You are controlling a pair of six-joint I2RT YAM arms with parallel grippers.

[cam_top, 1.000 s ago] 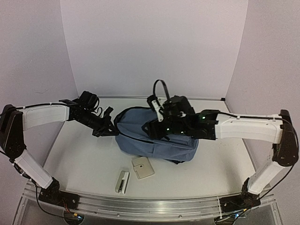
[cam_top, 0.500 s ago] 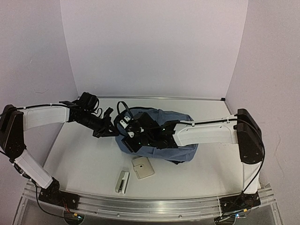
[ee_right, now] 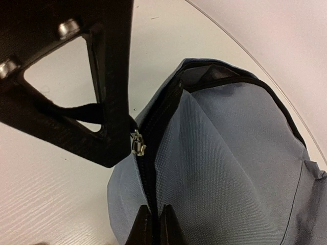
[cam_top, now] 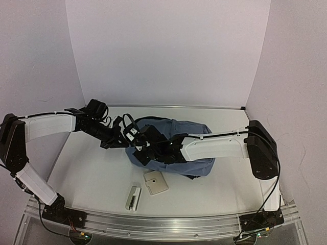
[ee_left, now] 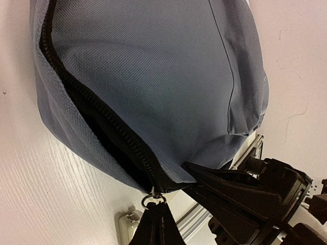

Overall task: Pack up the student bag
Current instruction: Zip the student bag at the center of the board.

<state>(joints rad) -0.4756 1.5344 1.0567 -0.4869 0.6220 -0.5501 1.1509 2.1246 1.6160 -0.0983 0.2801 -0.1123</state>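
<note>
The slate-blue student bag [cam_top: 200, 131] lies on its side mid-table with its black zip partly open [ee_left: 97, 127]. My left gripper [cam_top: 121, 139] is at the bag's left end. In the left wrist view it [ee_left: 156, 219] is shut on the black zip pull cord below the metal ring [ee_left: 153, 198]. My right arm reaches left across the bag. The right gripper [cam_top: 136, 149] is shut on the black zip edge [ee_right: 153, 222], just below the metal slider [ee_right: 137, 143]. The two grippers are almost touching; a left finger [ee_right: 107, 102] fills the upper left of the right wrist view.
A small cream square case [cam_top: 155, 182] and a white stapler-like item [cam_top: 133, 197] lie on the table in front of the bag. A metal rail [cam_top: 163, 224] runs along the near edge. Pale walls close in the back and both sides.
The right arm has swung left across the bag, from over its middle to its left end, and its gripper has closed on the zip edge. The left arm has held still.
</note>
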